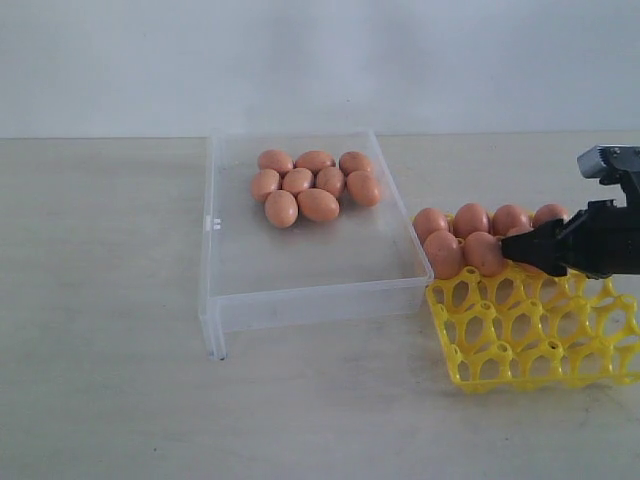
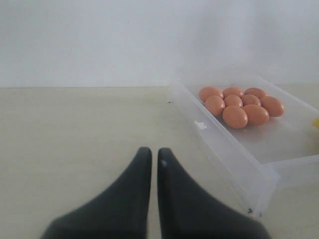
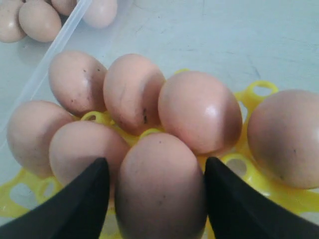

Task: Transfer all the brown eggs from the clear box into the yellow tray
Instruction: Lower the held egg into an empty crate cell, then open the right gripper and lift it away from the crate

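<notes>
Straddling one of yellow tray's [image 1: 530,332] seven brown eggs [image 3: 199,112], right jaws gape; clear box [image 1: 310,300] holds nine.

The exterior view looks slightly down over the whole tabletop [image 1: 110,340]. The low left wrist view shares the clear box [image 2: 294,137] with it; the right wrist view sits very near the yellow tray [image 3: 294,196].

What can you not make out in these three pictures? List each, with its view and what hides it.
Exterior view: the yellow tray runs off the picture's edge, and the right gripper covers some of its eggs, so no sure count.
Right wrist view: the egg between the jaws is cut by the frame edge; its cell is hidden.
</notes>
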`<move>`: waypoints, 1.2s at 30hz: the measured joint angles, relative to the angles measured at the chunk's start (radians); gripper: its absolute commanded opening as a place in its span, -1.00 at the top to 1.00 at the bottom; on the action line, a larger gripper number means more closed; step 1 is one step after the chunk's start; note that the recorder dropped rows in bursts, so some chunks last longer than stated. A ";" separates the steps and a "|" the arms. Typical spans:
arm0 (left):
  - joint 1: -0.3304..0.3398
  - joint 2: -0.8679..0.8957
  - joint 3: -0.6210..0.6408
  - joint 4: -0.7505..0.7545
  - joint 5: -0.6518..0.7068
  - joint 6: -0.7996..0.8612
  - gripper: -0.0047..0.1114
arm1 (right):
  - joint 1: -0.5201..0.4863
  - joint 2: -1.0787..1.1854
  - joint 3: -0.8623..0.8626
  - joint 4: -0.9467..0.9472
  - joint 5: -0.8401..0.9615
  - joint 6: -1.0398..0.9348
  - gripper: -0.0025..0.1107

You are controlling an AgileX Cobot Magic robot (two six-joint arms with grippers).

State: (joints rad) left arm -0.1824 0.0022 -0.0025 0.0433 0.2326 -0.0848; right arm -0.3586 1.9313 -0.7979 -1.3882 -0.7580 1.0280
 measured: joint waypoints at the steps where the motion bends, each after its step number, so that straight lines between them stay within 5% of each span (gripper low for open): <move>1: 0.000 0.000 0.000 0.000 0.000 0.000 0.85 | 0.000 0.000 0.000 0.002 -0.002 0.000 0.02; 15: 0.000 0.000 0.000 0.000 0.000 0.000 0.85 | 0.000 -0.090 0.000 0.082 -0.065 0.000 0.03; 24: 0.000 0.000 0.000 0.000 0.000 0.000 0.85 | 0.024 -0.203 0.000 0.229 -0.364 0.000 0.05; 28: 0.000 0.000 0.000 0.000 0.000 0.000 0.85 | 0.117 -0.246 -0.025 0.246 -0.393 0.000 0.42; 31: 0.000 0.000 0.000 0.000 0.000 0.000 0.85 | 0.222 -0.274 -0.065 0.220 -0.311 0.005 0.96; 36: 0.000 0.000 0.000 0.000 0.000 0.000 0.85 | 0.444 -0.293 -0.171 0.014 0.068 0.190 0.96</move>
State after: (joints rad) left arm -0.1824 0.0022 -0.0025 0.0433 0.2326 -0.0848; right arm 0.0856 1.6384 -0.9685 -1.3743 -0.6903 1.2181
